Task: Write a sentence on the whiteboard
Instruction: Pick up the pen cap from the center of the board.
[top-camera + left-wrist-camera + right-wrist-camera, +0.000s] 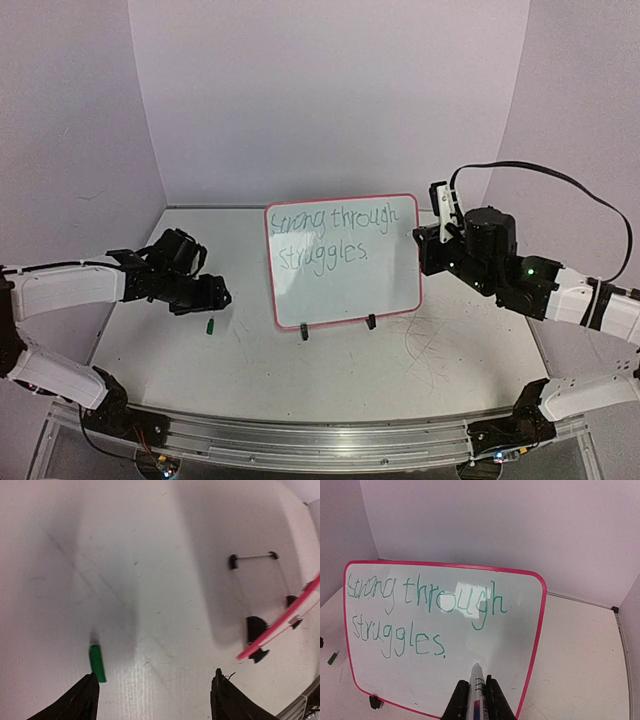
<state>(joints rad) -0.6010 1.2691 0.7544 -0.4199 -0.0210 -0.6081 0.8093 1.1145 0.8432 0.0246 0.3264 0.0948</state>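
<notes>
right tool (477,681): closed tight on a marker (477,692). The barrel sits between both fingers and the tip points to 12 o'clock in the wrist view.
marker contact: in the top view it stands just beside the board's rim at 3 o'clock. Whether it touches cannot be told.
left tool (155,675): jaws wide apart, holding nothing, hanging over the surface (250,365) at 9 o'clock from the board.
green cap (97,662): lies flat on the surface just beside the left finger, at 8 o'clock from the board.
whiteboard (350,290): mid-surface, propped up on two clip feet (304,333), face toward the arms, long axis running 9 to 3 o'clock.
sentence (330,235): green, two lines, in the upper half of the board, reading from 9 toward 3 o'clock.
edges: back wall at 12 o'clock, side walls at 9 and 3, metal rail (320,435) at 6.
open room: a band of surface lies between the feet and the rail, with grey scribbles (440,345) at 4 o'clock.
</notes>
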